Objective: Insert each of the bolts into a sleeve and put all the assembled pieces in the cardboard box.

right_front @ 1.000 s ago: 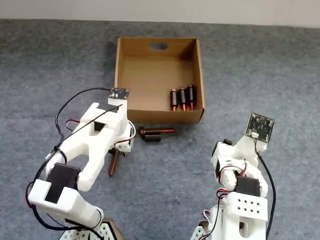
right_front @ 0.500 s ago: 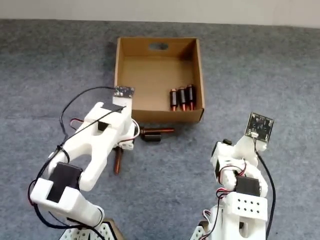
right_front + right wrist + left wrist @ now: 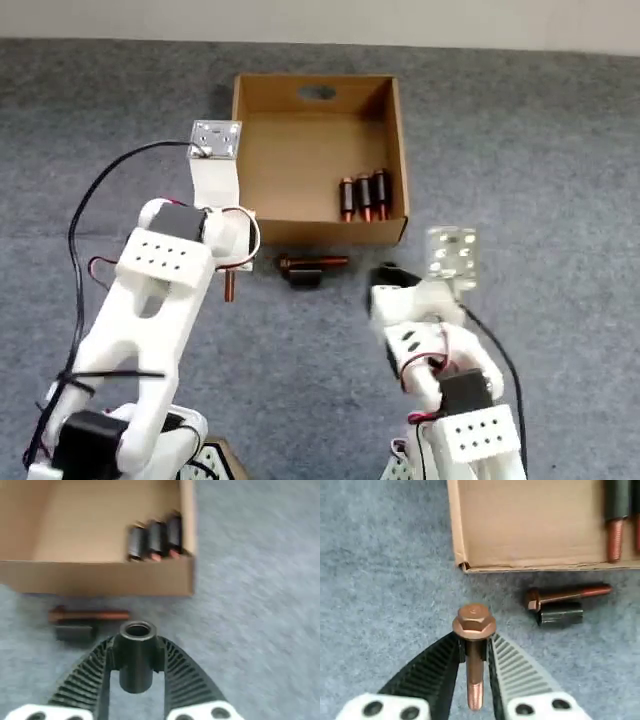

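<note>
While three assembled pieces lie in the cardboard box, left claw grips one bolt; right claw, one sleeve.

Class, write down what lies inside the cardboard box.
Three sleeved bolts lie side by side on the floor of the box, by its near right corner. Each sleeve covers its bolt's middle, so only the copper ends show.

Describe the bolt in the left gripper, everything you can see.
Copper-coloured, metal-looking bolt: flanged hex head, smooth shank, threaded tip. The left gripper is shut on its shank just under the head, between ribbed fingers, one black, one grey. It hangs over the grey carpet by a corner of the cardboard box; nothing else touches it.
</note>
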Motion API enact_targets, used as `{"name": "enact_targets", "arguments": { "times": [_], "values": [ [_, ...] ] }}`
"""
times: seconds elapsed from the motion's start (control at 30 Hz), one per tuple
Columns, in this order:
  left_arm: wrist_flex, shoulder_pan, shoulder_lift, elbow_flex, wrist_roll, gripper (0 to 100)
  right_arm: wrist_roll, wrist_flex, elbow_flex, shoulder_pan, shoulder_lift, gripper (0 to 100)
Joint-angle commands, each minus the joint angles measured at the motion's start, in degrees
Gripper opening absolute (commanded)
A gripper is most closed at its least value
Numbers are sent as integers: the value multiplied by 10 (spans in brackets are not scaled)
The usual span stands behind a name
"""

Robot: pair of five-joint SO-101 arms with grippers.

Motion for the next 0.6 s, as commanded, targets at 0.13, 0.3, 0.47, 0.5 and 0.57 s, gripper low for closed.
{"name": "enact_targets", "arguments": {
  "times": [0.13, 0.3, 0.47, 0.5, 0.57],
  "values": [
    [-1, -1, -135, -6, 6, 7, 82, -224, 91, -109, -73, 9],
    [-42, 0, -240, -1, 6, 7, 98, -380, 150, -138, -77, 8],
    [-97, 34, -299, -1, 7, 7, 98, -432, 183, -145, -80, 7],
    [-100, 48, -304, -1, 9, 7, 98, -435, 188, -145, -80, 7],
    [-107, 81, -308, -1, 46, 7, 98, -434, 189, -144, -80, 7]
  ]
}}
